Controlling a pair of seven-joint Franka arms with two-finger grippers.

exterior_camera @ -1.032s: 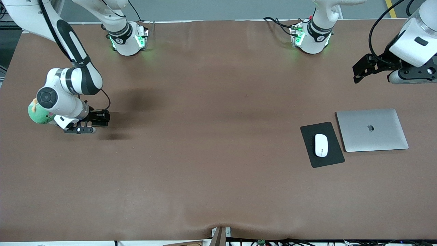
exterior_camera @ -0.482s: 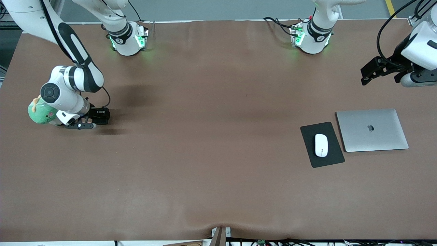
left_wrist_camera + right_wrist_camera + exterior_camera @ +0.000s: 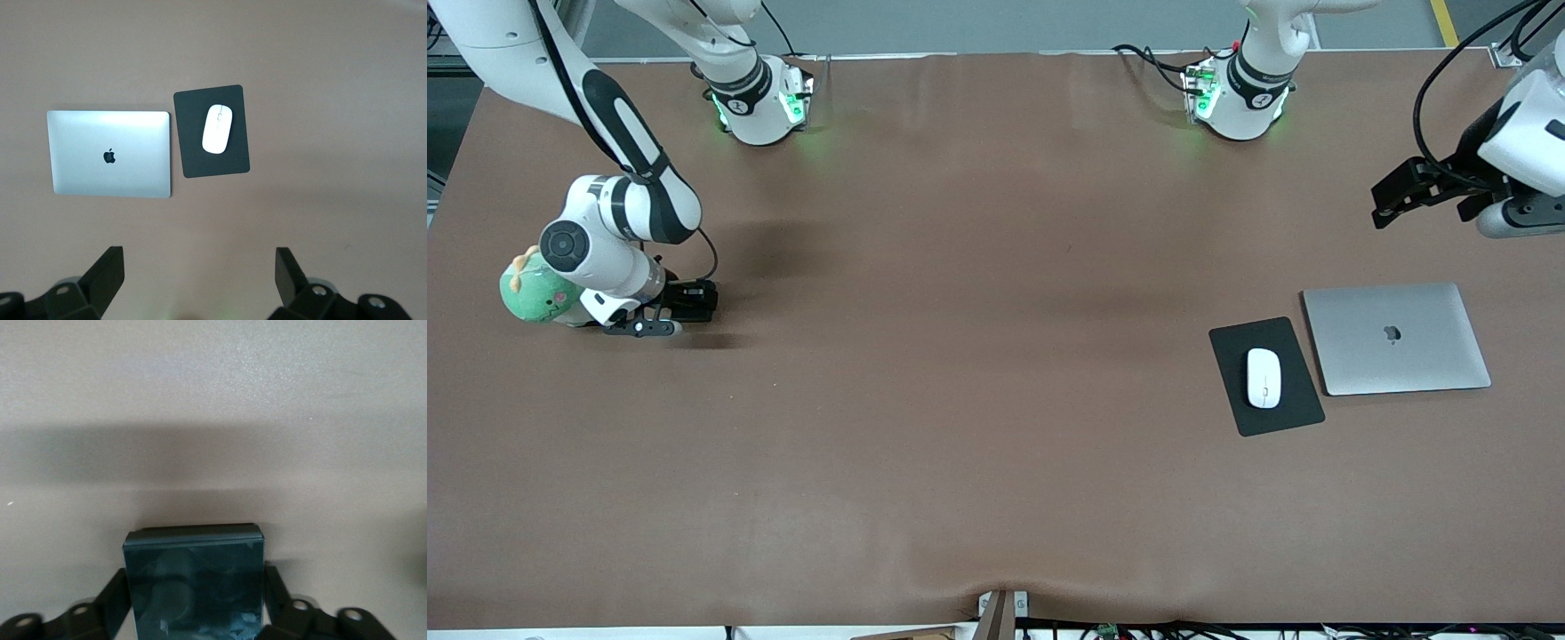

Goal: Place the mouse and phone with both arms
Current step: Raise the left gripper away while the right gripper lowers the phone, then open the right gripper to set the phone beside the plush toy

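The mouse point(image 3: 1263, 377) sits placed on its pad point(image 3: 1265, 376); the right gripper point(image 3: 193, 587), low over the table, grips the phone point(image 3: 193, 577); the left gripper point(image 3: 197, 280) hangs wide open, empty.

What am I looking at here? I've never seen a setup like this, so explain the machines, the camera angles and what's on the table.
These are two white robot arms bolted to a brown table. One picture looks down from a high camera facing them; the other two come from cameras on each arm's wrist.

On the table lie a closed silver laptop and, beside it, a black mouse pad with a white mouse on it. A green plush toy sits at the right arm's end.

The right gripper is low over the table by the toy, shut on a black phone. The left gripper waits open, high over the table near the laptop.
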